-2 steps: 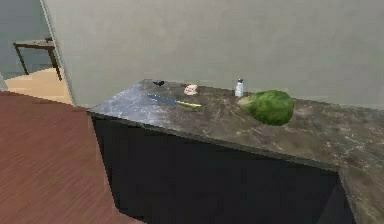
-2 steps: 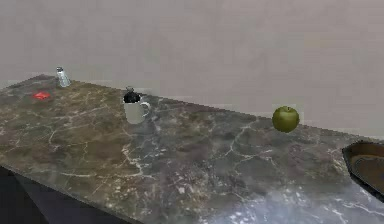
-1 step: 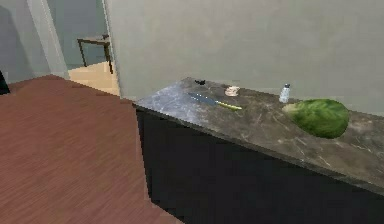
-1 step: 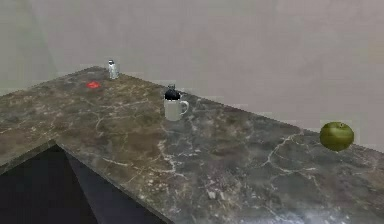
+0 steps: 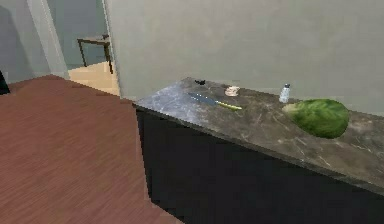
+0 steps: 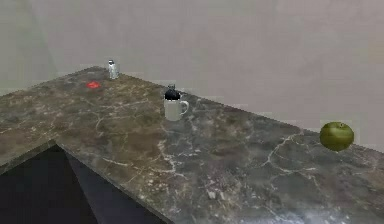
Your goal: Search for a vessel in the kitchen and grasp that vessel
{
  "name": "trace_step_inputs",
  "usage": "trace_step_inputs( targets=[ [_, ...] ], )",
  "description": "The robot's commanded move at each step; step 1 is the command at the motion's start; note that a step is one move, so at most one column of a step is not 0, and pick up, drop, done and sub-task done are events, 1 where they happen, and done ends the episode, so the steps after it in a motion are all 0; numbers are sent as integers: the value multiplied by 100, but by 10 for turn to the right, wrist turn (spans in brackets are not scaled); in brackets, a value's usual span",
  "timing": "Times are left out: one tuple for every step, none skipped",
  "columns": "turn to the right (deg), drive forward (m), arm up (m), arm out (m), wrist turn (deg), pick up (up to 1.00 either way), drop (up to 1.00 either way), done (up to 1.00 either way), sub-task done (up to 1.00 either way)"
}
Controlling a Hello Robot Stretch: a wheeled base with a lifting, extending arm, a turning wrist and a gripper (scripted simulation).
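On the dark marble counter [image 6: 250, 165] — grey wall [image 6: 250, 40] behind — stands a white mug [image 6: 176, 108]; end effector state unclear.

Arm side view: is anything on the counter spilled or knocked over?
Nothing looks tipped: the white mug and small shaker stand upright. A flat red patch beside the shaker might be a spill; I cannot tell.
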Motion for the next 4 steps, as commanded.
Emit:
trace_step_inputs(
  targets=[
    [0, 0, 38, 0, 0, 0, 0, 0, 0],
    [0, 0, 0, 42, 0, 0, 0, 0, 0],
    [0, 0, 0, 0, 450, 0, 0, 0, 0],
    [0, 0, 0, 0, 450, 0, 0, 0, 0]
  ],
)
